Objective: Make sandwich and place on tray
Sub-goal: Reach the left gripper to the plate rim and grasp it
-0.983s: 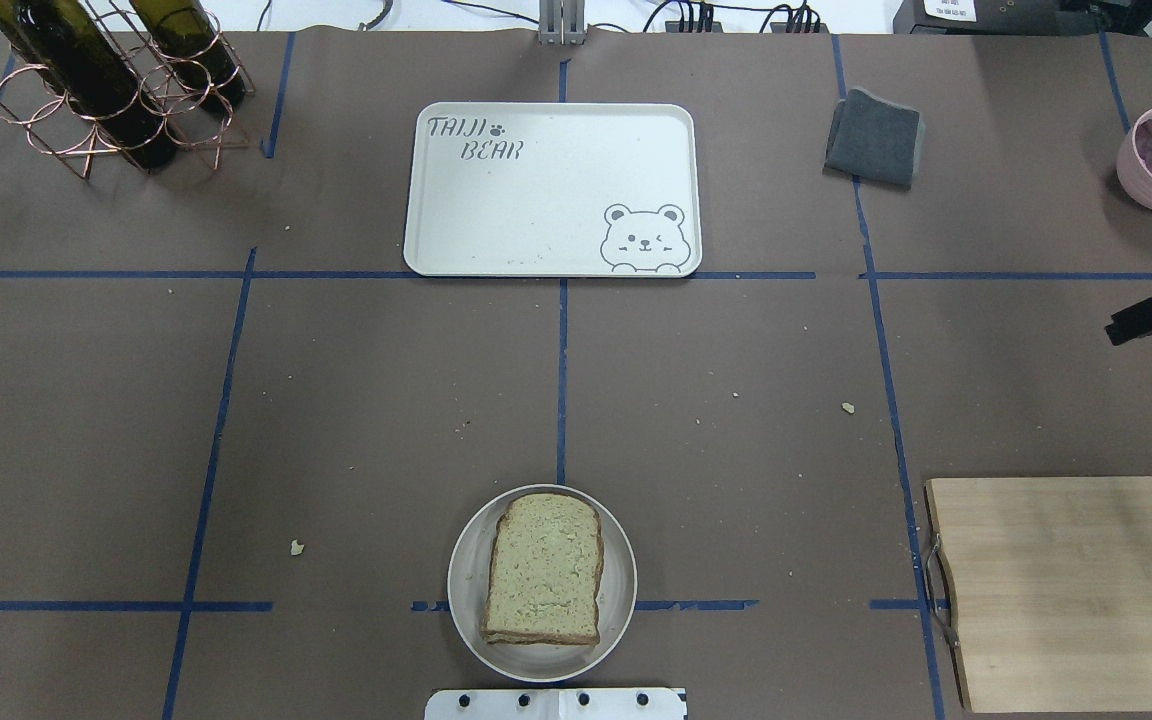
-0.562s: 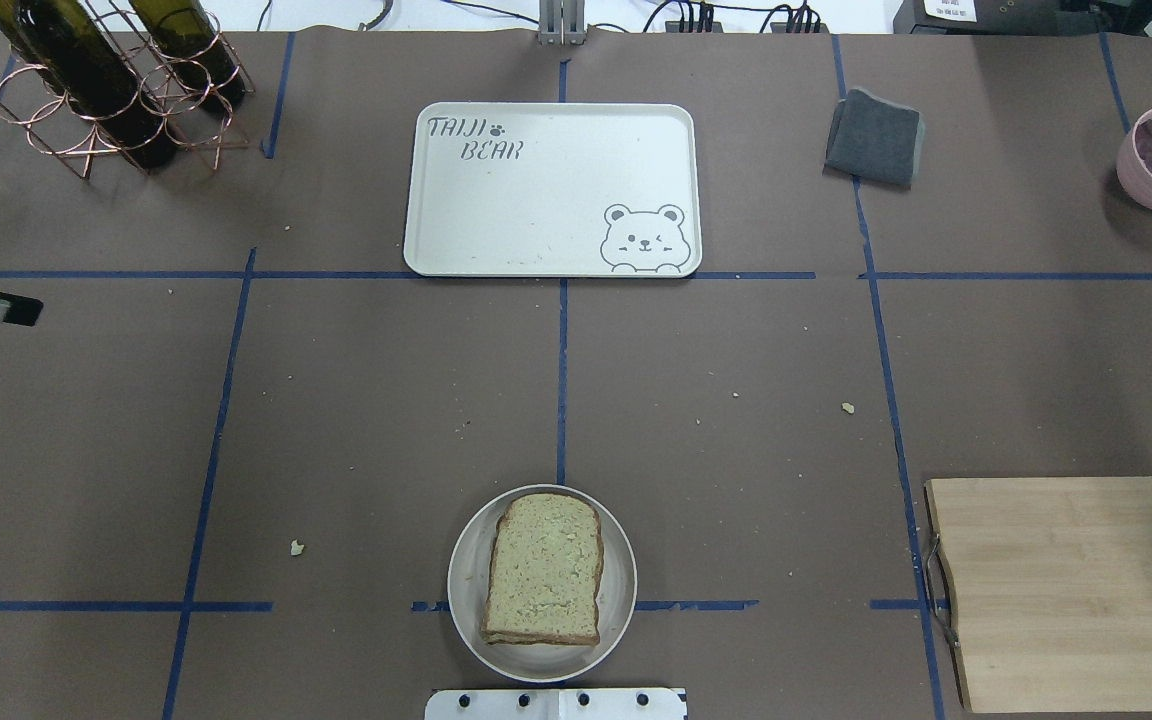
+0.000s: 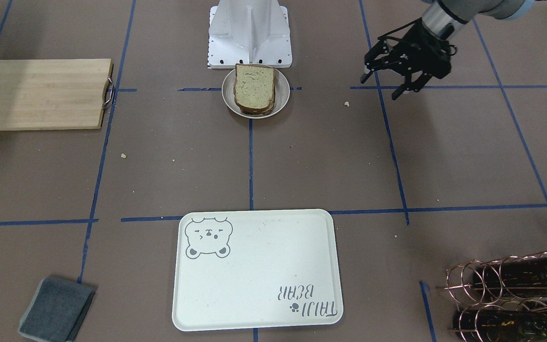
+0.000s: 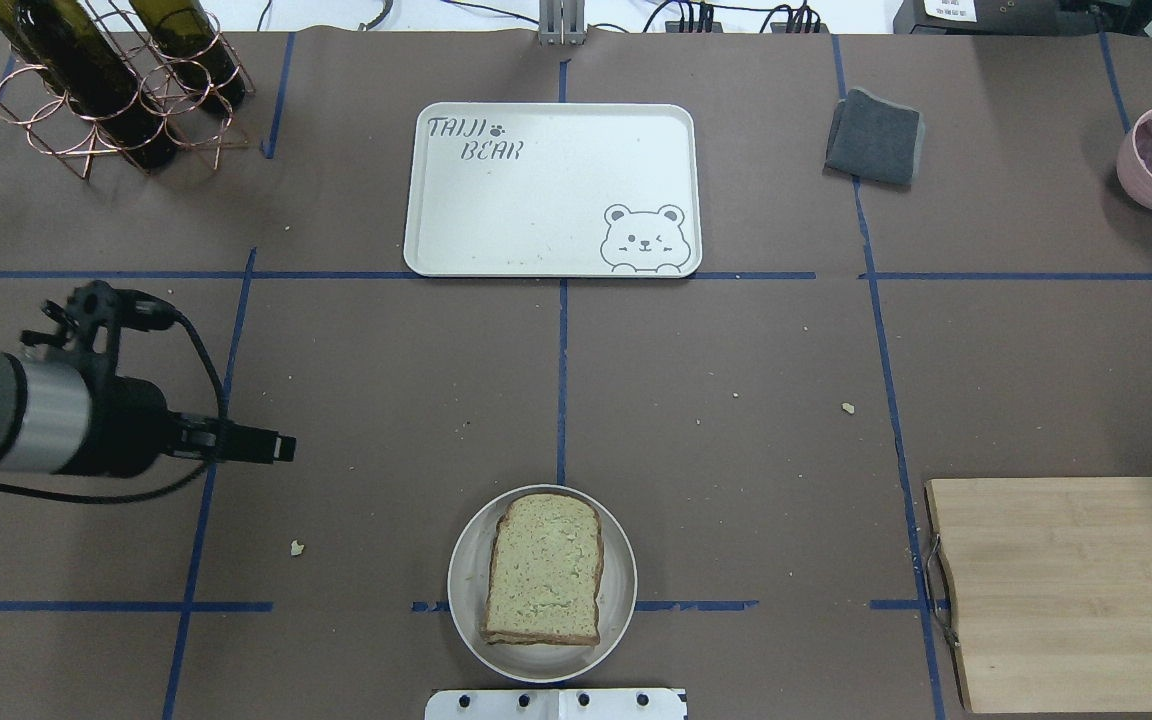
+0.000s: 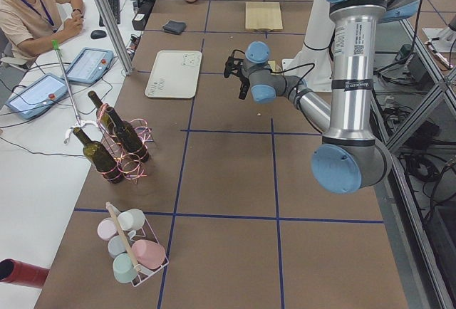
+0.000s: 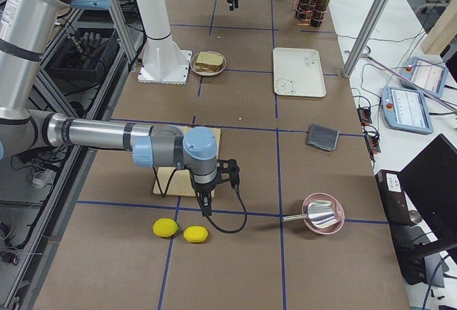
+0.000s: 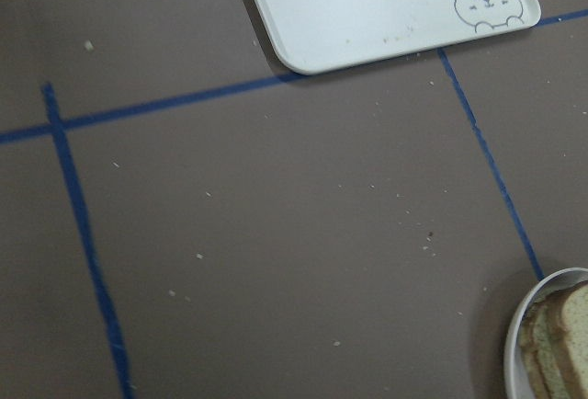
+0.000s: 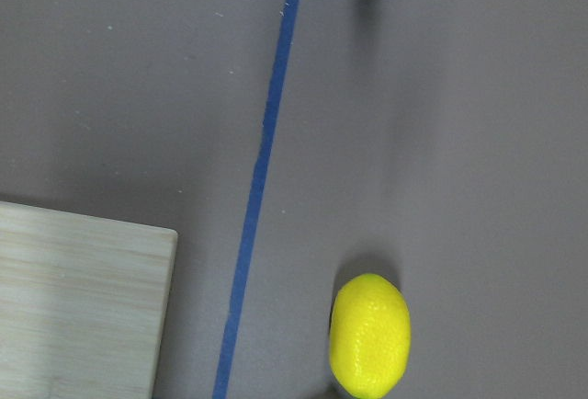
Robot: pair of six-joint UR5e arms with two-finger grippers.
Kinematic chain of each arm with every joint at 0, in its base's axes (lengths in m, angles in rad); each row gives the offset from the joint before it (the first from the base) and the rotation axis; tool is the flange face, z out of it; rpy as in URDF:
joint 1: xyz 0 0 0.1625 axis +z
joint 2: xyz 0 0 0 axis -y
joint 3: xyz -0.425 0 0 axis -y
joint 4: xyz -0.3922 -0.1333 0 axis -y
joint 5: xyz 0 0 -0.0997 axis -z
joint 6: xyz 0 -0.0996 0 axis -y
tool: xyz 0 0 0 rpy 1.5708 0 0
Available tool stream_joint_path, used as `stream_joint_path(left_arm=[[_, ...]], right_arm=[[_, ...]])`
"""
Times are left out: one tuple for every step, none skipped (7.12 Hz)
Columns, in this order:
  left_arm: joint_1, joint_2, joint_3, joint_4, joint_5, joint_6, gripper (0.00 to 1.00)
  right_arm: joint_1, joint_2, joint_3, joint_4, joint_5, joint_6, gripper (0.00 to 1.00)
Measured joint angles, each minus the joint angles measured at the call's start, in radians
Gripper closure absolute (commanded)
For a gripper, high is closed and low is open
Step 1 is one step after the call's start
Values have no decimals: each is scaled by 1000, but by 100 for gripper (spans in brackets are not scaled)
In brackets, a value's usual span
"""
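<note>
My left gripper (image 3: 381,85) hangs wide open and empty, left of the brown-crusted bread sandwich (image 3: 254,88) in its round off-white bowl (image 3: 282,95); of my right gripper (image 6: 204,208) I cannot tell the spread.

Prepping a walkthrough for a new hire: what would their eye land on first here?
The sandwich sits in a round off-white bowl at the near centre of the table, right in front of the robot's base. Opposite, at far centre, lies the big cream tray with its bear drawing, nothing on it but specks. The left claw hangs open above the table on the robot's left of the bowl, holding nothing.
</note>
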Motion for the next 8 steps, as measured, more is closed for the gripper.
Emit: stream_joint_path(left_arm=[[121,-25,7,14,113,-130,45],[216,-64,23,44,208,-231,46],[277,-129,55,95,264,-304,47],[301,-195,97,139,288,-339,47],[310,-242,137,160,297,-353,48],[314,-266,165,167,300,-358,51],[318,-280,190,169,301,-359,56],[322,-291,211,169,301,-359,63]], right_arm=[[18,-4,-13,1,-2,-1,0],[32,-5,-18,1,-1,-1,0],[40,-5,-20,2,1,-1,0],[45,-5,-21,2,0,-1,0],[47,-4,-23,2,-3,-1,0],[49,-3,-26,2,-4,-1,0],[50,-3,-28,2,-5,-1,0],[51,-3,-29,3,-6,-2,0]])
